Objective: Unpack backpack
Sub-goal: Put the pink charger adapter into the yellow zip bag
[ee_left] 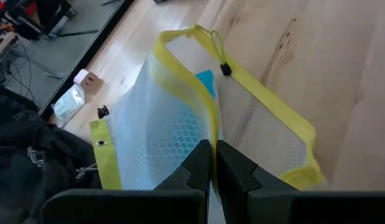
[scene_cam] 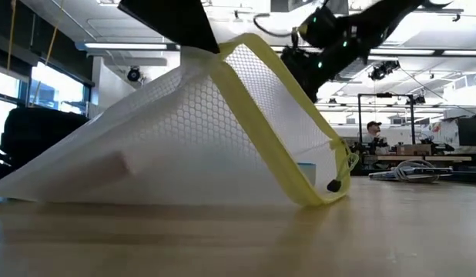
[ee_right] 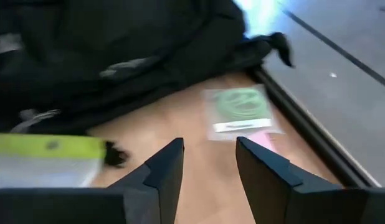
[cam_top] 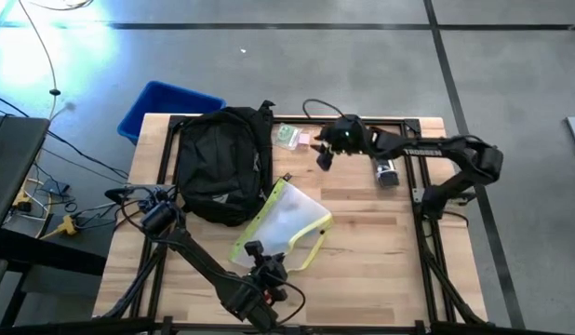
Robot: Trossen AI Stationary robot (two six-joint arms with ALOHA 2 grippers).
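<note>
1. Backpack (cam_top: 220,163): black, soft, lying on the table's left half toward the far edge. Whether anything is left inside cannot be told.
2. Pouch (cam_top: 286,221): clear mesh with yellow edge, just beside the backpack on its near right, out on the table. A blue item shows through the mesh.
3. Packet (cam_top: 287,136): small clear bag with green contents, on the table right of the backpack's top, near the far edge. A small pink item (cam_top: 304,140) lies touching it.
4. Left gripper (ee_left: 212,163): at the table's near edge, fingers shut on the pouch's near end, holding that end up off the table.
5. Right gripper (ee_right: 209,163): hovering to the right of the packet, fingers partly open, nothing between them.
6. Bin (cam_top: 162,105): blue, off the table's far left corner.
7. Progress, judged: pouch, packet and pink item lie outside the backpack; unpacking seems well along, completion unconfirmed.
</note>
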